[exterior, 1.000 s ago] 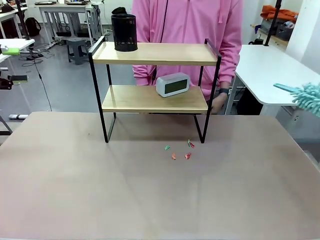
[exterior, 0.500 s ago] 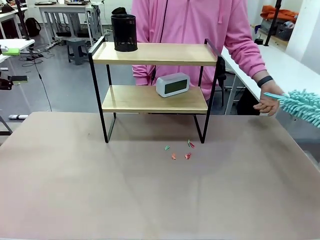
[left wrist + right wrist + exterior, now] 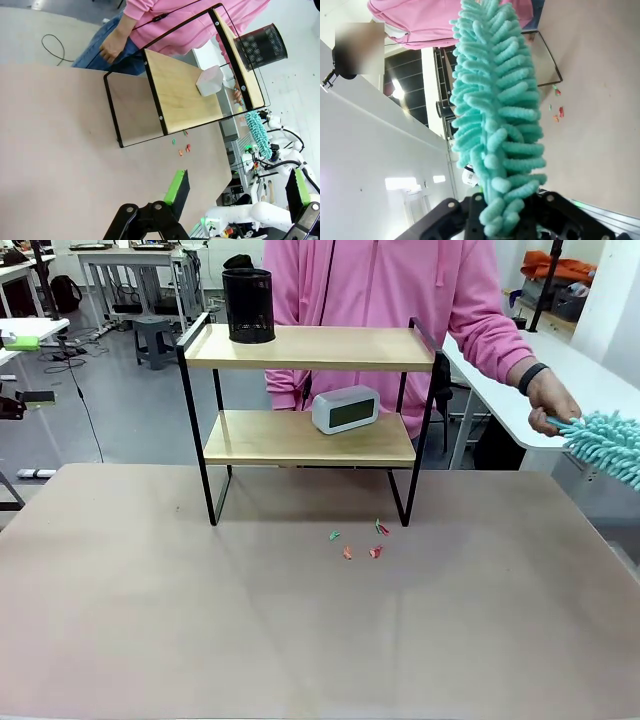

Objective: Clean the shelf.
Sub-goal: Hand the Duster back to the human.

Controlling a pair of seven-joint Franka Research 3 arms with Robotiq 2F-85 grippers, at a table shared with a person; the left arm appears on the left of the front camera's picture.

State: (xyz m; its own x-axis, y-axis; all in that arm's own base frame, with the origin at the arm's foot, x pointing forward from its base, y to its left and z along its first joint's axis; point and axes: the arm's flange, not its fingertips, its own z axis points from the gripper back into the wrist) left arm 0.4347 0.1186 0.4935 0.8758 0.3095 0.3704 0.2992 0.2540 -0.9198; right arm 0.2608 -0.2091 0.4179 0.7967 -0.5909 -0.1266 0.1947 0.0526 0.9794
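The shelf (image 3: 310,435) stands at the table's far middle, with a black mesh pen cup (image 3: 248,305) on its top board and a grey clock (image 3: 345,408) on the lower board. A teal fluffy duster (image 3: 605,445) juts in from the right edge, and a person's hand (image 3: 552,400) grips its near tip. In the right wrist view the duster (image 3: 497,110) rises from my right gripper (image 3: 500,220), which is shut on it. My left gripper (image 3: 239,192) is open and empty, well away from the shelf (image 3: 180,95).
Small red, orange and green scraps (image 3: 357,543) lie on the table just in front of the shelf's right legs. A person in a pink hoodie (image 3: 380,300) stands behind the shelf. A white side table (image 3: 540,380) stands at the right.
The person's hand swung out from behind the shelf to the right and took hold of the duster's tip. The duster shifted slightly left and down.
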